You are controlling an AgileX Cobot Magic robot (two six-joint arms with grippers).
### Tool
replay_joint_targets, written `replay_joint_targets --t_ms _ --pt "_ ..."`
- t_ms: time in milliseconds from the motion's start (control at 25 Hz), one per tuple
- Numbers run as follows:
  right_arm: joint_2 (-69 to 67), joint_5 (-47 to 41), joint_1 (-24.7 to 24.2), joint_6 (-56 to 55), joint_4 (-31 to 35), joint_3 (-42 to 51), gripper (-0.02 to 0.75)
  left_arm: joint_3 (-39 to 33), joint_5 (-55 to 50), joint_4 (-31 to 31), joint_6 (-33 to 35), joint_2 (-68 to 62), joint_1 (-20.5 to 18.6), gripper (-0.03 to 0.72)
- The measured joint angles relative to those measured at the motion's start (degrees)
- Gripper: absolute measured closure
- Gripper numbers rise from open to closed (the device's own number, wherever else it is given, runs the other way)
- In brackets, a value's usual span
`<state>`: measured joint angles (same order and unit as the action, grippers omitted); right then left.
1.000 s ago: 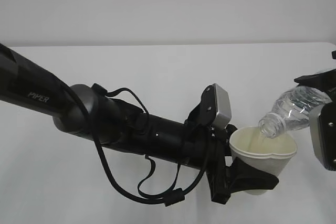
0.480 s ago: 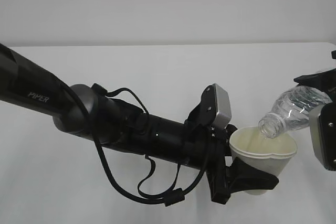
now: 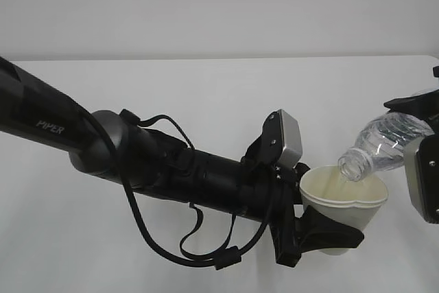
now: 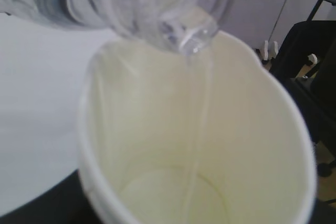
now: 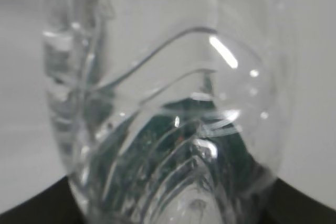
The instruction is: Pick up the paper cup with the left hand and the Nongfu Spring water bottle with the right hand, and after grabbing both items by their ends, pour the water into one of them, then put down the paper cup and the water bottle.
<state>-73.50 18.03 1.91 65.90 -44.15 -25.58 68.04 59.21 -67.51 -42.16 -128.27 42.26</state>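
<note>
The paper cup (image 3: 343,200) is sitting clamped in my left pincer (image 3: 317,232), its rim squeezed out of round, raised over the white table (image 3: 206,94). At its two o'clock, the Nongfu Spring water bottle (image 3: 381,145) is tilting mouth-down, held by my right pincer (image 3: 420,143). A thin stream of water (image 4: 198,129) is running into the cup. My cabled left arm (image 3: 137,156) is crossing the foreground from nine o'clock.

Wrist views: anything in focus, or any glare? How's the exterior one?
Left wrist view: the water bottle neck is blurred, too close to the lens; the paper cup inside is soft, evenly lit, no glare. Right wrist view: bottle fills the frame, blurred, with a bright specular streak and refraction distortion. Exterior view: sharp, diffuse light, faint shadows; the right hand is cropped at the edge.
</note>
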Motion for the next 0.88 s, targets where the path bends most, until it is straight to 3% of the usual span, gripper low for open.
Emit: replay_joint_targets --t_ms 880 --pt "0.0 0.0 0.0 0.2 0.0 0.0 0.335 0.0 0.0 0.0 -0.2 0.0 0.0 0.270"
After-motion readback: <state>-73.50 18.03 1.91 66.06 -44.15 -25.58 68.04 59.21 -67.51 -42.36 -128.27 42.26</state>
